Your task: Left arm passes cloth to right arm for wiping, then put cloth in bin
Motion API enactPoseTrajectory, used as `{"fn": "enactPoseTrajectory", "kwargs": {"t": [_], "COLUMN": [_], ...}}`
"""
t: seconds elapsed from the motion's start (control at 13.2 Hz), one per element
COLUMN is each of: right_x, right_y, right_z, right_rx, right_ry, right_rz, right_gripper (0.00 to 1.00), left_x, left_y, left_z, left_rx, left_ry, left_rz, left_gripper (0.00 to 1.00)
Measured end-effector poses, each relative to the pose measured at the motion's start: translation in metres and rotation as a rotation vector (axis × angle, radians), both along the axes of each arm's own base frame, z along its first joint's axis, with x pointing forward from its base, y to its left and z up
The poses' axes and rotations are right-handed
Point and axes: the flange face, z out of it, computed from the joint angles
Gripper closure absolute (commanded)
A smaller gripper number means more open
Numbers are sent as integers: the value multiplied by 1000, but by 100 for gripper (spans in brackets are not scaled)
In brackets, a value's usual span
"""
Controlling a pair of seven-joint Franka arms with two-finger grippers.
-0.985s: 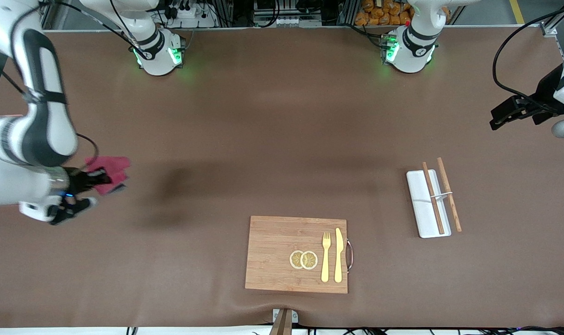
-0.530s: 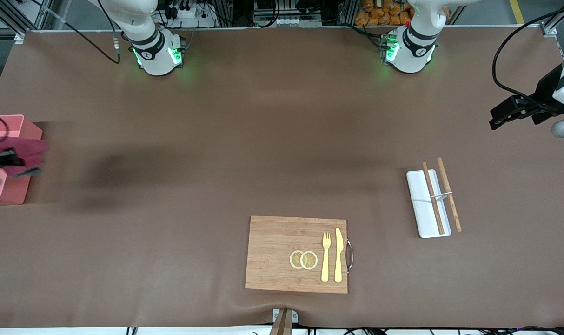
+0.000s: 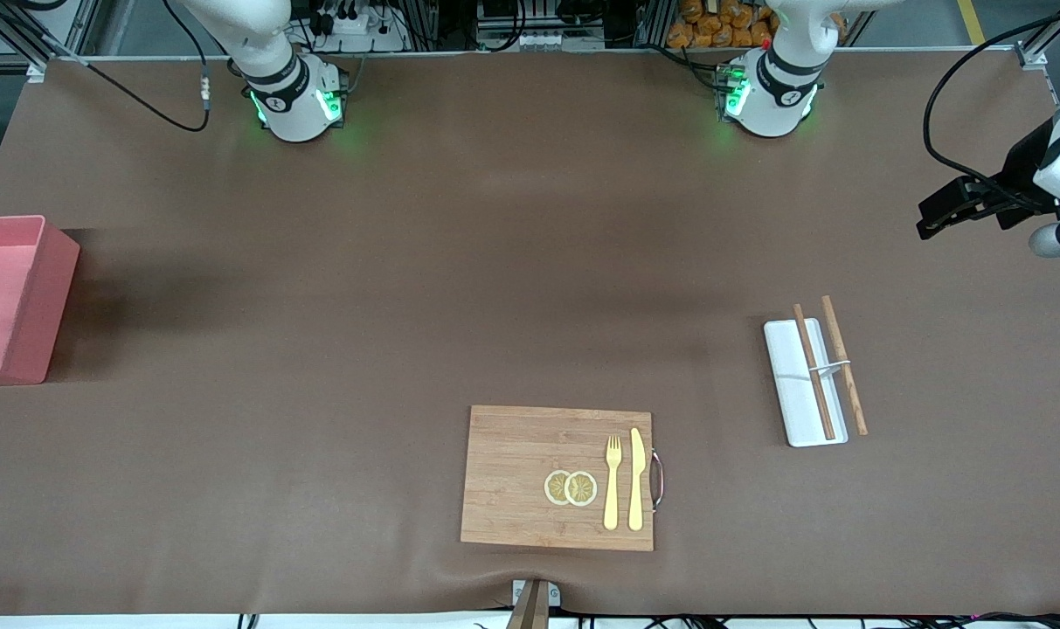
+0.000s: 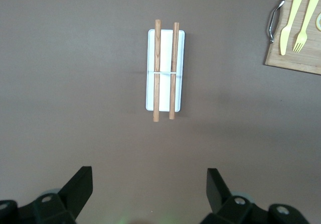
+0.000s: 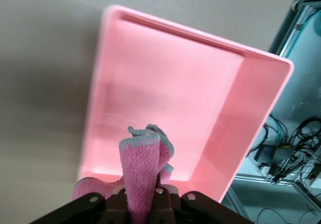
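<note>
Holding over bin: the right hand (image 5: 150, 204) is clamped tight on the cloth (image 5: 140, 179), which bunches up above the open bin (image 5: 165, 98); this hand is out of the front view.
Bin location: the bin (image 3: 23, 297) stands at about 9 o'clock on the surface (image 3: 495, 288), at the right arm's end.
Left hand: the left hand (image 4: 149, 194) hangs wide open and empty over the white tray (image 4: 165, 68) with its chopsticks (image 4: 156, 68), waiting.
Risk, snagging: the looped fabric may cling to the fingers on release.
Risk, missing: the cloth sits toward one wall, so it may drape over the rim.
Risk, knocking: lowering too far may push the light bin.
</note>
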Motion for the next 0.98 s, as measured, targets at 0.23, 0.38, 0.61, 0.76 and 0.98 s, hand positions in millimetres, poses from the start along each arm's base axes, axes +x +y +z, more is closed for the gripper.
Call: {"fn": "enactPoseTrajectory", "kwargs": {"t": [0.23,0.38,0.61,0.76,0.98], "right_x": [-16,-14,20,48,71], "right_y": [-35,-36,3,64,172], "right_z": [-19,-12,25,68,127], "right_rx": [2,32,88,115,143], "right_ry": [-15,-62,-148,-149,-132], "right_rz": [58,51,76,98,54], "right_gripper": [0,0,0,0,0], "left_x": [-1,-2,-4,-7,-13], "left_y": [-1,-1,-1,-1,0], "left_z": [-1,-2,-2,3,11], "left_rx": [1,1,3,6,8], "left_ry": [8,18,29,23,13], "left_rz": [-2,-2,-2,-1,0], "left_gripper": [0,0,0,0,0]}}
